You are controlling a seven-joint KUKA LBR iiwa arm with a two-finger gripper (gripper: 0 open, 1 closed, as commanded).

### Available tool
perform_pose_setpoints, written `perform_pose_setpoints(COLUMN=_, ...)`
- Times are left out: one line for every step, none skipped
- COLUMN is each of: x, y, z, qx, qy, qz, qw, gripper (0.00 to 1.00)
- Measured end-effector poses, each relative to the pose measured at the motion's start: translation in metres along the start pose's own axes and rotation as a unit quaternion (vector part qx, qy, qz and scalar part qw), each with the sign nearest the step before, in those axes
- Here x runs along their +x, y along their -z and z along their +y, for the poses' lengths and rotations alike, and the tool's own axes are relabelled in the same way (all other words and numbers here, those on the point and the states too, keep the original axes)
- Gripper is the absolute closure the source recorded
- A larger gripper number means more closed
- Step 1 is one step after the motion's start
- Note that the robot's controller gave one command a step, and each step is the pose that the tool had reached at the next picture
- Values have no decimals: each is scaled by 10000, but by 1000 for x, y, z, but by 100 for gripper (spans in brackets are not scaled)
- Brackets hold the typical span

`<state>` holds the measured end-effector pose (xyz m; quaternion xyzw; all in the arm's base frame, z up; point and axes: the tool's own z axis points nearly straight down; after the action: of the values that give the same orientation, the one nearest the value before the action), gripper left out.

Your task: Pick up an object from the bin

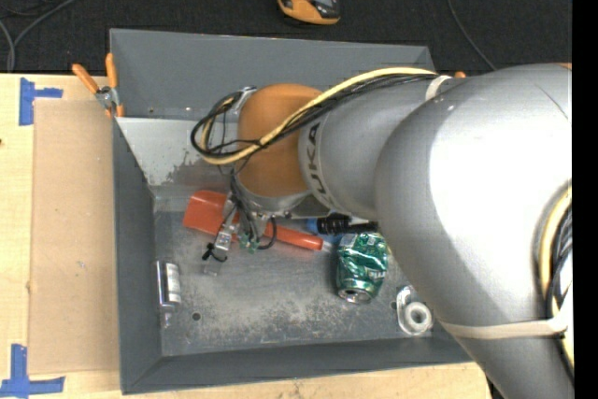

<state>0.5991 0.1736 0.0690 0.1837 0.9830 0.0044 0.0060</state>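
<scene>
My gripper (227, 236) hangs below the orange wrist cover, low in the left-middle of the bin. Its tip is just right of an orange-red tool's wide end that lies against the back-left slope. The tool's orange-red handle lies on the floor immediately right of the gripper, partly hidden by the arm. Nothing recognisable shows held in the gripper.
A crushed green can (363, 266) lies right of the tool's handle. A small silver cylinder (168, 283) lies by the left wall. A white ring (414, 313) sits in the front right corner. The arm hides the bin's right and back.
</scene>
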Motion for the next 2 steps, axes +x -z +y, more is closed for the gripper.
perform_pose_setpoints(x=-16, y=4, z=-9, qx=42, qy=1148, qz=86, qw=9933, gripper=100)
perform_pose_setpoints(x=-16, y=4, z=-9, qx=41, qy=1146, qz=87, qw=9934, gripper=100)
